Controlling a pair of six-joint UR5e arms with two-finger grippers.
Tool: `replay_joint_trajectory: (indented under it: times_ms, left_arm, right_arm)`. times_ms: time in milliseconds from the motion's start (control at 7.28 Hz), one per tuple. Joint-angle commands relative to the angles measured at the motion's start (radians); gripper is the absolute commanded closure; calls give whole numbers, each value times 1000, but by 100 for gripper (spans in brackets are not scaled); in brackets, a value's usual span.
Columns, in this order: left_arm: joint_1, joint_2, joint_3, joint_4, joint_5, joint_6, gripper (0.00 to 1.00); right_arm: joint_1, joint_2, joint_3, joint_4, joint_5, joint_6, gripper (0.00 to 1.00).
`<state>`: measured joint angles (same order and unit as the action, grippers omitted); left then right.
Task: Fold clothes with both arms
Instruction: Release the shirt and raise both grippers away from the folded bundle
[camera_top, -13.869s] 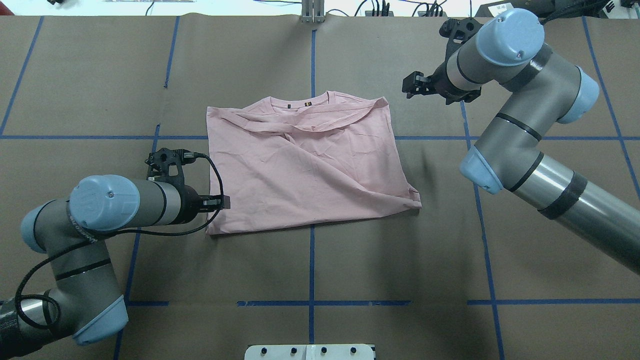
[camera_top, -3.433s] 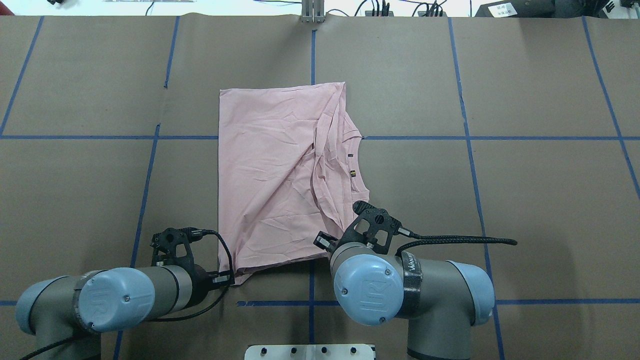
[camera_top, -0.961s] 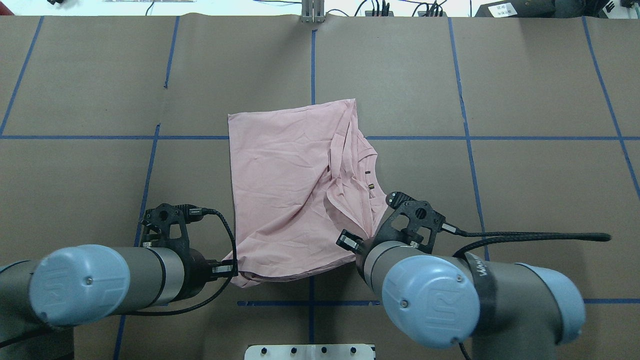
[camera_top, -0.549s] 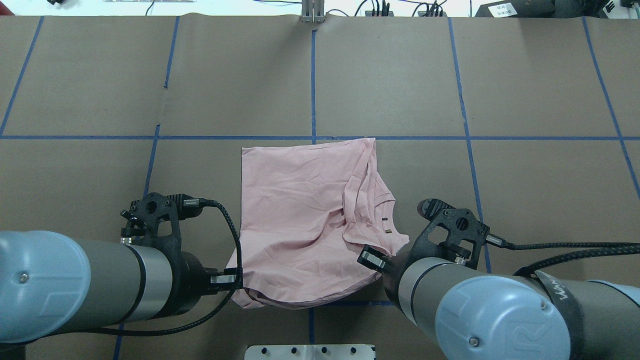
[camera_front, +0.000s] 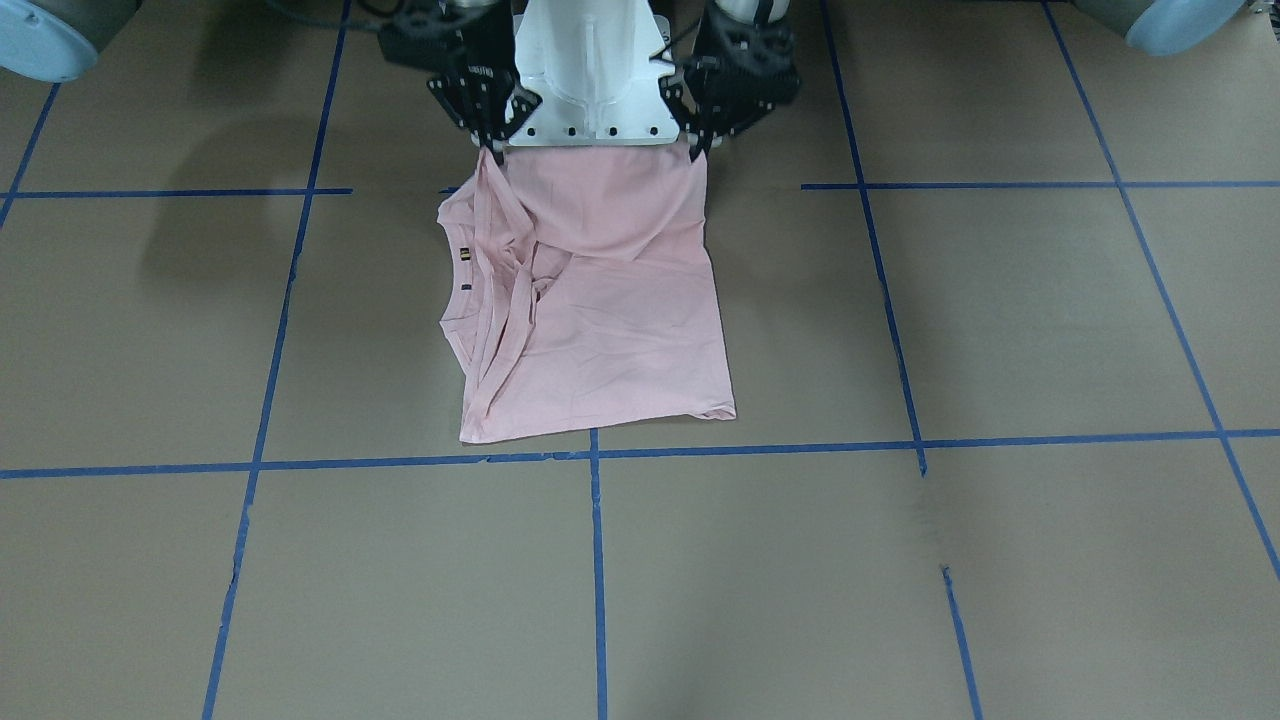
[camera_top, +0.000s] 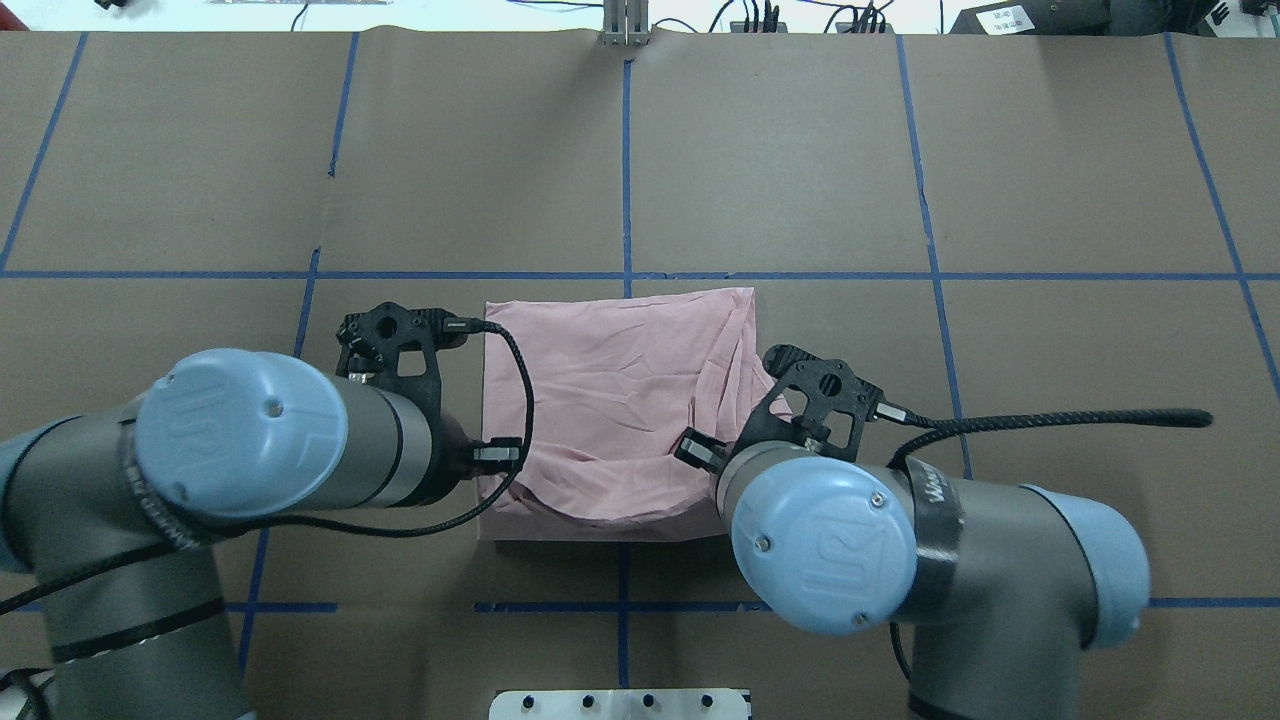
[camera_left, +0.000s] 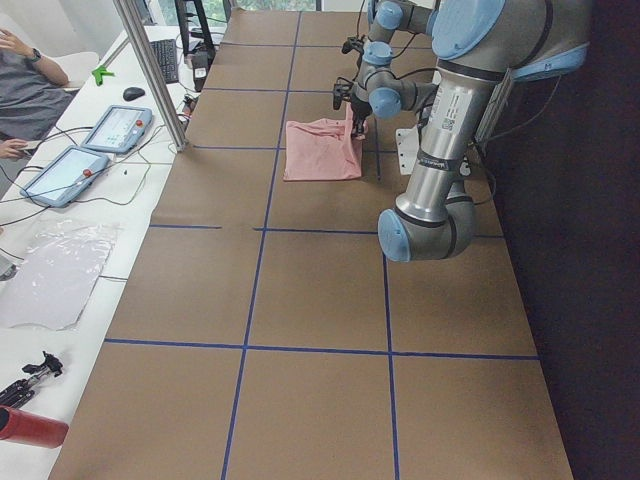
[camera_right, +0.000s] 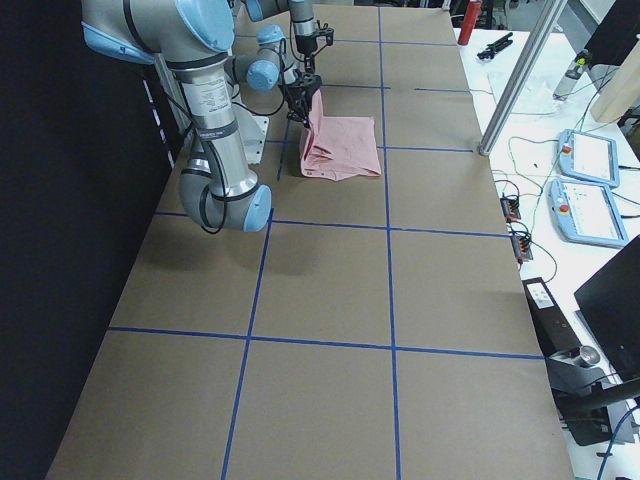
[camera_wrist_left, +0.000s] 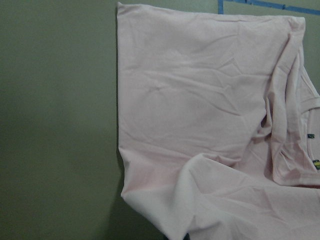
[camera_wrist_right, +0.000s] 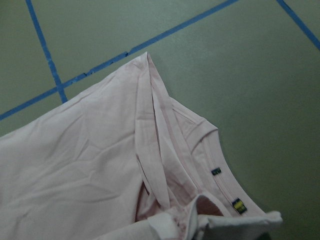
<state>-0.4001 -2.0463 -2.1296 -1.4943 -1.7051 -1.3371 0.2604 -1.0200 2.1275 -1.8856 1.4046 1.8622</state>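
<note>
gripping t-shirt (camera_top: 612, 375): left hand (camera_top: 498, 456), right hand (camera_top: 698, 451)

From overhead, the black left gripper's (camera_top: 497, 457) own body covers its fingertips on the pale pink T-shirt; the black right gripper's (camera_top: 699, 451) vanish beneath its own wrist. Both wrist views crop the cloth nearest them.

Overhead looking forward-down, front view facing back, two distant side views, close wrist cameras, all sharing T-shirt (camera_top: 620, 380)
</note>
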Motion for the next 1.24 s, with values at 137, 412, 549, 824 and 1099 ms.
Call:
replay_joint_trajectory:
  times_ms: [137, 412, 549, 824, 1099]
  left_arm:
    - [-127, -78, 212, -86, -2, 91, 100]
    - [-216, -141, 419, -223, -2, 157, 53]
    - [-276, -172, 556, -322, -4, 235, 25]
    - [-370, -173, 643, -409, -8, 393, 1]
    - [-373, -163, 634, -412, -96, 426, 1]
  right_arm:
    - [146, 58, -220, 157, 46, -111, 100]
    - [258, 177, -481, 263, 120, -214, 27]
    - [310, 233, -667, 369, 123, -260, 0]
    - [419, 268, -816, 468, 231, -413, 0]
    - [470, 261, -810, 464, 341, -516, 0]
